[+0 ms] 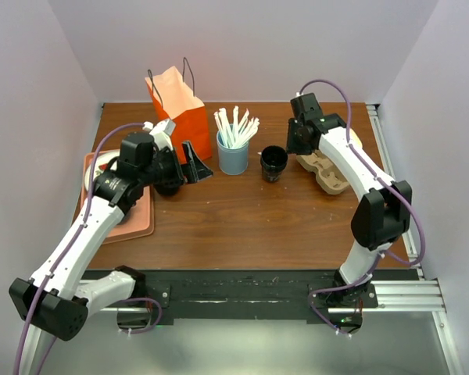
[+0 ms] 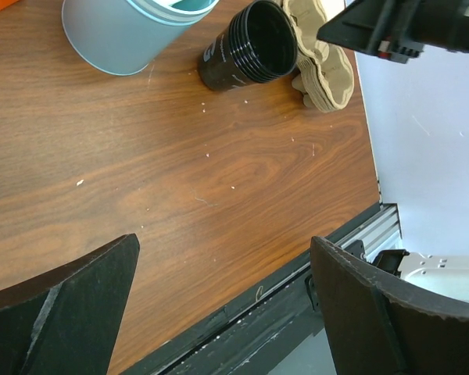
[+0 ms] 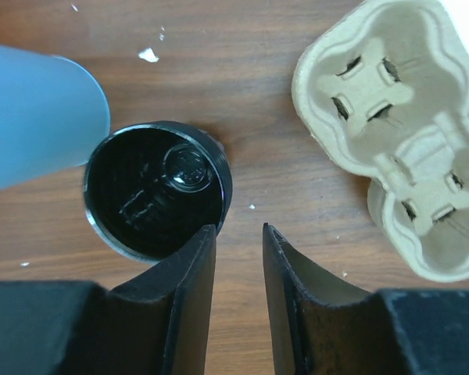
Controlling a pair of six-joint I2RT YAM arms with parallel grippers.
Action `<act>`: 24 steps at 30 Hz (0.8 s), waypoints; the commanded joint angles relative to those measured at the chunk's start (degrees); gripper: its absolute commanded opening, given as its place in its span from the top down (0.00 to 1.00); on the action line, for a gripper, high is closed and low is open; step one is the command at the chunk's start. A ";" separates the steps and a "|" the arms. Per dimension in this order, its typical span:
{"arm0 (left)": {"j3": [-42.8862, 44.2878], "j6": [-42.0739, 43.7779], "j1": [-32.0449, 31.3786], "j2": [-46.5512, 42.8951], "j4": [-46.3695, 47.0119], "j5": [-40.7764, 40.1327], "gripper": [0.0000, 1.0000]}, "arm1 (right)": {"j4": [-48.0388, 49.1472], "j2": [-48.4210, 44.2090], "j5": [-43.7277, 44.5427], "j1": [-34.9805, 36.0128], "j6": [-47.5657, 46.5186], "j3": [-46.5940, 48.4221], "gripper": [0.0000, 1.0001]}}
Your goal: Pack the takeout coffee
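No dark brown lidded takeout coffee cup shows in any view; it may be hidden behind my left arm. An open all-black cup (image 1: 273, 162) with no lid stands mid-table, also in the right wrist view (image 3: 152, 191) and the left wrist view (image 2: 250, 47). My right gripper (image 1: 295, 147) (image 3: 240, 230) hovers just right of that cup, jaws a narrow gap apart and empty. My left gripper (image 1: 199, 162) (image 2: 223, 305) is wide open and empty beside the orange paper bag (image 1: 180, 105).
A blue straw holder (image 1: 233, 156) (image 3: 35, 113) (image 2: 125, 35) stands left of the black cup. A cardboard cup carrier (image 1: 332, 170) (image 3: 399, 133) (image 2: 324, 66) lies at the right. A pink tray (image 1: 133, 223) sits at the left edge under my left arm.
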 commanded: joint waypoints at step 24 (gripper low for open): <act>-1.04 -0.27 -0.30 -1.51 0.34 -0.63 0.05 | 1.81 5.11 -4.55 -0.35 -3.10 2.81 0.75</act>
